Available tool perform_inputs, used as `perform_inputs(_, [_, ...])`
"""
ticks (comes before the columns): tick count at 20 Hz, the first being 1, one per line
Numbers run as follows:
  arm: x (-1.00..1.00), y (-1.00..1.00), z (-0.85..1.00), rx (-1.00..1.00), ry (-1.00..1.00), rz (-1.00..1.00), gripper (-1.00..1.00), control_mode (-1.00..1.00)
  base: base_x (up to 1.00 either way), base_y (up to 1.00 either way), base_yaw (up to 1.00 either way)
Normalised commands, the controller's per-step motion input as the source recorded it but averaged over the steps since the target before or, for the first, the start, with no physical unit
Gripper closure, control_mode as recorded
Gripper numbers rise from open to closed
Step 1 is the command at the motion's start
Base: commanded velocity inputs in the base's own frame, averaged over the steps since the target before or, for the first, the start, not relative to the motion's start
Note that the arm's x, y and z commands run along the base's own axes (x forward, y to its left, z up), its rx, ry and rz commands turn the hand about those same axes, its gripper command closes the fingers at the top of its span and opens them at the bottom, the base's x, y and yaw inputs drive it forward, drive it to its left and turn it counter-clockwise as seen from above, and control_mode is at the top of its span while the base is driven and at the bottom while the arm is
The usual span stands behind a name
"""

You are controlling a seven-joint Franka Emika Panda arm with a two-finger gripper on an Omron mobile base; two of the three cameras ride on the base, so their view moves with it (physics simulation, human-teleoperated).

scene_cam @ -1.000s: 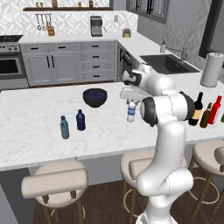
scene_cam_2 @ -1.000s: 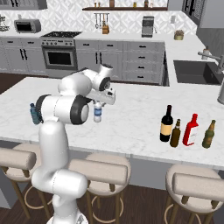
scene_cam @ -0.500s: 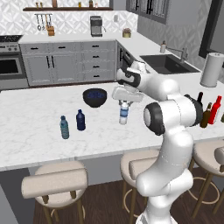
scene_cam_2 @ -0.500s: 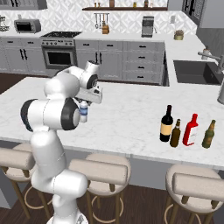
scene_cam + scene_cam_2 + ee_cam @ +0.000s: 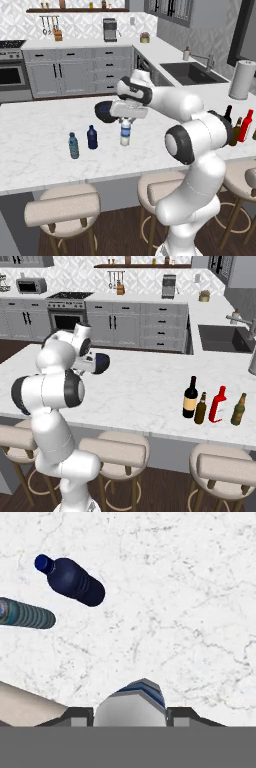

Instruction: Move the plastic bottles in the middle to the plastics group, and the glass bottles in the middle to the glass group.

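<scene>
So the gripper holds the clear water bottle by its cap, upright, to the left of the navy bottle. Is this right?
Not quite: in the left base view the gripper holds the clear water bottle to the right of the navy bottle, not the left. The rest stands.

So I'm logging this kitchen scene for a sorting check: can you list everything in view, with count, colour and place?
water bottle: one, clear with bluish label, upright in the air above the island, held between the jaws
navy bottle: one, dark navy, on the island left of the water bottle
teal bottle: one, pale teal, beside the navy bottle
bowl: one, dark, on the island behind the arm
wine bottle: one, black with tan label, right part of the island
brown bottle: one, brown, beside the wine bottle
red bottle: one, red, right of the brown bottle
green bottle: one, olive green, farthest right
paper towel roll: one, white, by the sink
stools: three, beige, below the island
gripper: one, white, closed on the water bottle's top
</scene>
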Motion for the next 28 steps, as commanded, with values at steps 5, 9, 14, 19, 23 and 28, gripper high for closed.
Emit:
perform_inputs(5, [-0.03,0.8,0.04,0.0,0.02,0.02,1.0,-1.0,0.0,0.0,0.0])
perform_inputs(9, [0.0,0.66,0.01,0.0,0.0,0.0,1.0,-1.0,0.0,0.0,0.0])
perform_inputs(14, [-0.01,0.49,0.0,0.0,0.0,0.0,1.0,-1.0,0.0,0.0,0.0])
perform_inputs(19, [0.02,0.43,0.0,-0.05,0.0,0.0,1.0,-1.0,0.0,0.0,0.0])
perform_inputs(23, [0.04,0.29,-0.15,-0.1,0.0,0.0,1.0,-1.0,0.0,0.0,0.0])
perform_inputs(28, [-0.02,0.0,-0.25,-0.04,-0.01,0.0,1.0,-1.0,0.0,0.0,0.0])
